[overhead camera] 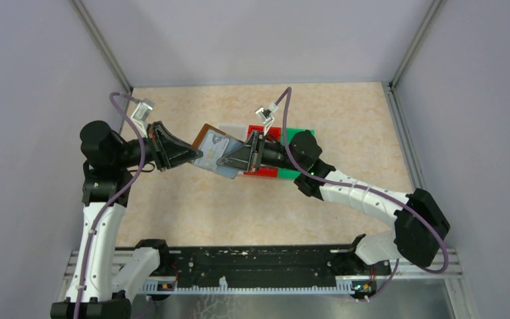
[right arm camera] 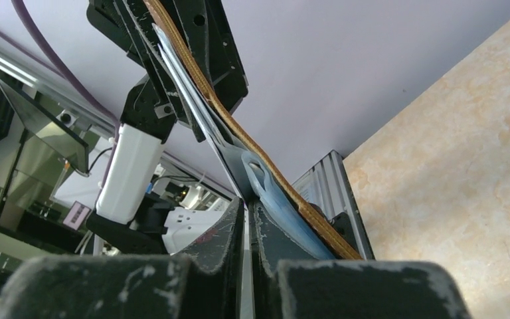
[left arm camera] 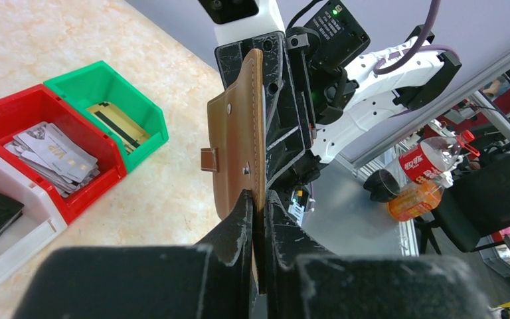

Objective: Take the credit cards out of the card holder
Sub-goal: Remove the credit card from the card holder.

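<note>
Out beyond the arm bases, over the middle of the table, the card holder is held in the air between both arms. The left gripper is clamped on one edge of the brown leather. The right gripper, facing it, has its jaws pressed together on a thin grey edge. This looks like a credit card lying against a bluish sleeve, though the two are hard to tell apart.

The step in hand is judged to be drawing one card out. The next move likely calls for the right arm to pull straight back along the sleeve while the left braces the holder, without dragging the plastic along.

The holder lies open, sleeves toward the overhead camera and leather back toward the table. Its long axis seems to run from one gripper to the other.

Farther off stand a white bin, a red bin holding silvery cards, and a green bin.
</note>
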Controlling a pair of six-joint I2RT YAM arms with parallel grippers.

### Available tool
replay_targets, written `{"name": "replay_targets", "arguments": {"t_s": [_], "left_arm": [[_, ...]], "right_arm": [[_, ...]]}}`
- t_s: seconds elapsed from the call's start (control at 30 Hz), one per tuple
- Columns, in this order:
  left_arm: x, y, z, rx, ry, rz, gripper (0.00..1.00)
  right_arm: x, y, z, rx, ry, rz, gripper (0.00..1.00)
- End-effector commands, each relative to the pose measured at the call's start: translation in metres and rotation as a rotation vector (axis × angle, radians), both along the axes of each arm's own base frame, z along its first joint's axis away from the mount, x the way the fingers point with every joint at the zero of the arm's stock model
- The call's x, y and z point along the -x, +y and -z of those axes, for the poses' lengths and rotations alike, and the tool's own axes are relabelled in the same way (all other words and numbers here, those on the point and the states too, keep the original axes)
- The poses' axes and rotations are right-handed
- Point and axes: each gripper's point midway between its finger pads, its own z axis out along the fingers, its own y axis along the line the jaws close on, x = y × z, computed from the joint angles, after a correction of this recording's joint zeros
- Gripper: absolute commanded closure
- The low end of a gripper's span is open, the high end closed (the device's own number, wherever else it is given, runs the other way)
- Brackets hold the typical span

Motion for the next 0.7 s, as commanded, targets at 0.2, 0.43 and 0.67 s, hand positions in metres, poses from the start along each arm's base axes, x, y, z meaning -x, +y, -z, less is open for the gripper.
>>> {"name": "replay_targets", "arguments": {"t_s": [0.2, 0.43, 0.67], "left_arm": [[0.008, -0.001, -0.008, -0.004, -0.042, 0.023, 0.80], [0.010, -0.002, -0.012, 0.013, -0.024, 0.033, 0.80], [0.012, -0.002, -0.015, 0.018, -0.028, 0.036, 0.87]], "right_arm": [[0.013, -0.011, -0.045, -0.158, -0.081, -0.011, 1.00], [0.012, -0.013, -0.032, -0.129, -0.072, 0.001, 1.00], [0.015, -0.017, -0.027, -0.118, -0.077, 0.007, 1.00]]}}
